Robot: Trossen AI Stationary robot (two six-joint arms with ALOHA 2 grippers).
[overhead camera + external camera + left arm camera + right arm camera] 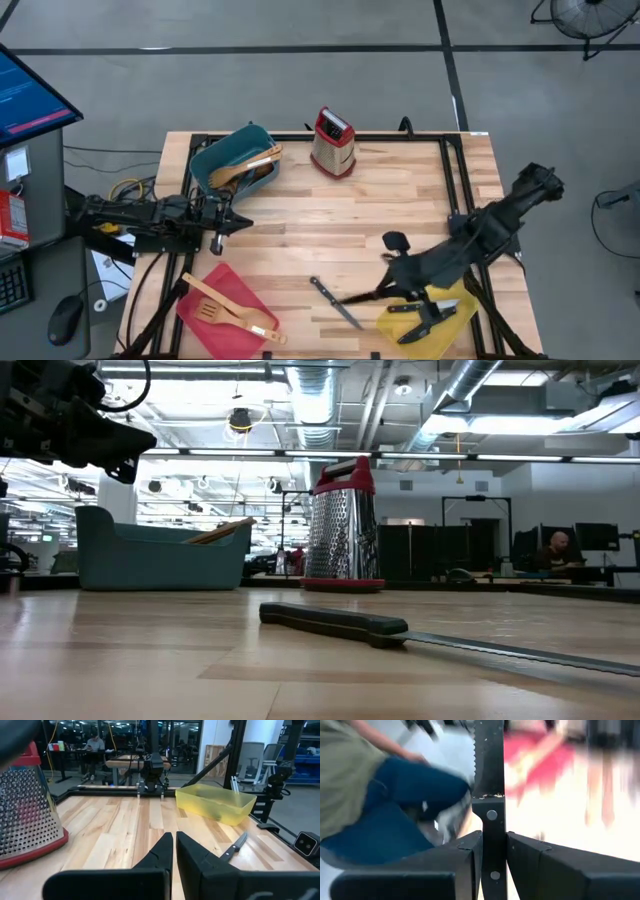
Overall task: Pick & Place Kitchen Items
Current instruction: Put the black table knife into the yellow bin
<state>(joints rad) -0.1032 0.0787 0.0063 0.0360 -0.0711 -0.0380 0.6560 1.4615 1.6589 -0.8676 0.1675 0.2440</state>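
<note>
My right gripper [390, 288] hovers by the yellow bin [455, 322] at the table's near right, shut on a black-handled serrated knife [488, 765] whose blade [355, 297] points toward the table's left. A second black-handled knife [335, 303] lies flat on the table beside it and also shows in the low view [335, 625]. More dark knives lie in the yellow bin. Wooden spatulas [235, 310] lie on the red bin [205, 318], and wooden spoons [250, 165] lie in the teal bin [215, 160]. My left gripper [175, 845] is shut and empty at the table's left [238, 222]. My right gripper pinches the knife's riveted black handle [492, 832] between its two fingers, on the handle's two narrow edges, just behind the blade. The knife lies along the fingers, and the blade sticks out past the fingertips. It looks lifted clear of the table.
The red-topped steel grater [333, 143] stands at the far middle of the table and also shows in the low view [343, 525]. A person in blue trousers [395, 795] shows beyond the table in the right wrist view. Bare wood lies at the table's middle [330, 225].
</note>
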